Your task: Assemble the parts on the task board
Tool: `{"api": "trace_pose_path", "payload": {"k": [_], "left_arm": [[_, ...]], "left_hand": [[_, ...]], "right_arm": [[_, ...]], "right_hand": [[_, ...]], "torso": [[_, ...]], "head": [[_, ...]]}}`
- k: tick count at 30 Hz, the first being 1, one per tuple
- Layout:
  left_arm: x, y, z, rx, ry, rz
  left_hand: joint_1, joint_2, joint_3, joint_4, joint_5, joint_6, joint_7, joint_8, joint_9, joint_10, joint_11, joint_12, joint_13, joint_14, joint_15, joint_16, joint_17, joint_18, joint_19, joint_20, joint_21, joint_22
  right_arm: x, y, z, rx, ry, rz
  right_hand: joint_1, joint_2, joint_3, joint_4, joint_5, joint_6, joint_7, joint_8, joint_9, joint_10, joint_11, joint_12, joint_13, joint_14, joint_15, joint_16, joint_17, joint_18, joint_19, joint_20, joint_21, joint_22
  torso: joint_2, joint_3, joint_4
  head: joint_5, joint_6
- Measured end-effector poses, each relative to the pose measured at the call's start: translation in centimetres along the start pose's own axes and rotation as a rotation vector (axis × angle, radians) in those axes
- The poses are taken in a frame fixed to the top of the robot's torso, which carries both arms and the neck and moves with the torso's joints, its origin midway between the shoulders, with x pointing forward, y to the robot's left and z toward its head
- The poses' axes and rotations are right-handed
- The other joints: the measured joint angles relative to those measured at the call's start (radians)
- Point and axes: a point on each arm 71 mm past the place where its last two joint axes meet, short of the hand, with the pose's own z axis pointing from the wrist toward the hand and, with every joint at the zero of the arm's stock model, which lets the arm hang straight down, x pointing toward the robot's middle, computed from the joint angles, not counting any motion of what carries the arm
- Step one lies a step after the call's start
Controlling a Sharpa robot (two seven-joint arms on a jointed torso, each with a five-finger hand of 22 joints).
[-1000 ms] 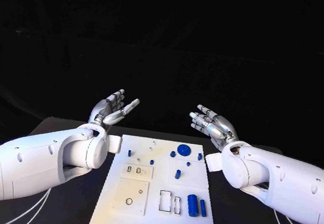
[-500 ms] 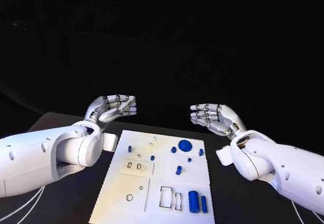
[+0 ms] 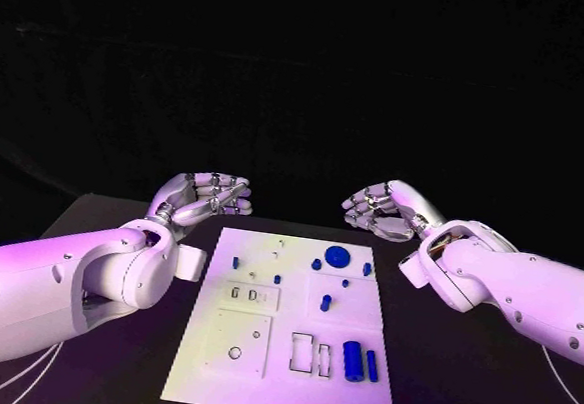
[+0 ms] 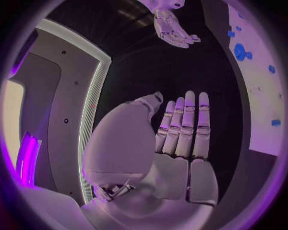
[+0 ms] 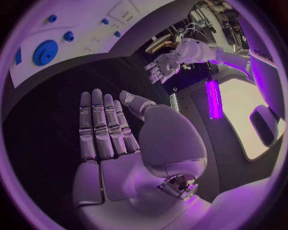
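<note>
Left hand (image 3: 206, 194) was raised over the far edge of the black table (image 3: 477, 398), just past the far-left corner of the white rectangular task board (image 3: 247, 383). It held nothing. In the left wrist view its fingers lay straight and side by side with the thumb off to one side; in the head view they looked partly bent. Not touching the board.

Right hand (image 3: 383, 209) mirrored it beyond the far-right corner, also holding nothing. In the right wrist view the fingers were extended and the thumb set apart. It was clear of the board too. The two hands were well apart, with the board's far edge between them.

The board lay flat in the middle of the table, long side running near to far. Parts on it:
- large round blue disc (image 3: 337, 257) at the far right, the part nearest the right hand, no contact
- thick blue cylinder (image 3: 353, 360) at the near right, beside a slim blue bar (image 3: 372, 368)
- small blue peg (image 3: 237, 261) at the far left, nearest the left hand
- small blue oblong piece (image 3: 327, 304) mid-board, right of centre

All the parts were nearer to the robot than both hands.
</note>
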Motion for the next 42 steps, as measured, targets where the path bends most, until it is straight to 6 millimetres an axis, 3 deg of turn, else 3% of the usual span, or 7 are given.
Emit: {"api": "trace_pose_path", "payload": {"k": [3,4,9,19,21,27,42], "left_arm": [[0.3,-0.4,-0.4,0.003,0.026,-0.003],[0.4,-0.6,-0.5,0.004,0.033,-0.004],[1.0,-1.3,-1.1,0.01,0.067,-0.011],[2.0,-2.5,-1.9,0.02,0.104,-0.032],[2.1,-2.6,-2.0,0.021,0.108,-0.035],[2.3,-2.8,-2.0,0.022,0.114,-0.041],[2.5,-2.8,-1.9,0.014,0.117,-0.052]], "left_hand": [[-0.006,-0.005,0.003,0.0,0.0,0.003,0.0,0.0,0.0,0.003,0.0,-0.005,0.0,0.002,-0.002,0.0,0.002,0.0,0.002,-0.002,0.0,-0.001],[-0.006,-0.006,0.004,0.002,0.0,0.003,0.0,0.0,0.0,0.003,0.0,-0.006,0.0,0.002,-0.002,0.0,0.003,0.0,0.002,-0.002,0.0,-0.001],[-0.012,-0.012,0.004,0.002,0.0,0.003,0.0,0.0,0.0,0.003,0.0,-0.008,0.0,0.002,-0.002,0.0,0.004,0.0,0.002,-0.002,0.0,-0.003],[-0.017,-0.017,0.007,0.004,0.0,0.003,0.0,0.0,0.0,0.003,0.0,-0.016,0.0,0.002,-0.002,-0.008,0.007,-0.001,0.002,-0.002,0.0,-0.007],[-0.017,-0.017,0.007,0.004,0.0,0.003,0.0,0.0,0.0,0.003,0.0,-0.021,0.0,0.002,-0.002,-0.008,0.007,-0.001,0.002,-0.002,0.0,-0.007],[-0.02,-0.02,0.007,0.004,0.0,0.001,0.001,0.0,0.0,0.003,0.0,-0.022,0.0,0.001,-0.002,-0.011,0.008,-0.001,0.002,-0.002,0.0,-0.008],[-0.022,-0.022,0.007,0.004,0.0,-0.001,0.003,-0.004,-0.001,0.003,0.0,-0.026,0.0,-0.002,0.002,-0.016,0.01,-0.002,0.002,-0.002,0.0,-0.01]], "right_arm": [[-0.1,0.2,0.4,0.003,0.038,-0.091],[0.0,0.2,0.5,0.004,0.05,-0.119],[0.3,0.6,0.9,0.01,0.112,-0.26],[1.6,1.6,1.8,0.004,0.191,-0.487],[1.8,1.7,2.0,0.005,0.2,-0.515],[2.3,2.0,2.6,0.008,0.218,-0.58],[2.9,2.1,3.4,0.019,0.239,-0.655]], "right_hand": [[0.0,-0.013,-0.006,-0.003,0.004,0.023,-0.019,0.004,0.008,0.059,-0.02,0.0,0.008,0.081,-0.025,0.037,0.036,0.0,0.064,-0.024,0.064,0.035],[-0.004,-0.037,-0.026,-0.006,0.014,0.048,-0.035,0.004,0.015,0.123,-0.047,-0.008,0.018,0.192,-0.066,0.088,0.092,0.0,0.151,-0.07,0.153,0.082],[-0.019,-0.064,-0.037,-0.003,0.04,0.052,-0.039,-0.021,0.017,0.137,-0.057,-0.021,0.026,0.301,-0.093,0.177,0.2,0.0,0.212,-0.103,0.261,0.151],[-0.05,-0.103,-0.036,0.031,0.05,0.055,-0.043,-0.045,0.029,0.052,-0.054,-0.021,0.039,0.353,-0.1,0.376,0.378,0.0,0.26,-0.11,0.385,0.254],[-0.054,-0.111,-0.039,0.041,0.05,0.054,-0.044,-0.049,0.034,0.036,-0.052,-0.017,0.046,0.355,-0.098,0.478,0.462,-0.001,0.317,-0.11,0.497,0.398],[-0.054,-0.123,-0.038,0.054,0.075,0.054,-0.044,-0.056,0.047,0.011,-0.059,-0.006,0.064,0.357,-0.096,0.757,0.714,-0.031,0.395,-0.11,0.69,0.651],[-0.048,-0.128,-0.034,0.063,0.077,0.054,-0.044,-0.056,0.058,0.004,-0.052,0.003,0.074,0.357,-0.096,0.877,0.823,-0.039,0.427,-0.106,0.769,0.76]], "torso": [[0.012,0.0007,0.0036],[0.017,0.0007,0.0051],[0.037,0.0013,0.01],[0.082,0.0043,0.017],[0.092,0.0047,0.0185],[0.11,0.0061,0.0227],[0.138,0.0078,0.034]], "head": [[-0.002,-0.005],[-0.005,-0.007],[-0.015,-0.011],[-0.023,-0.007],[-0.025,-0.004],[-0.026,0.005],[-0.037,0.008]]}}
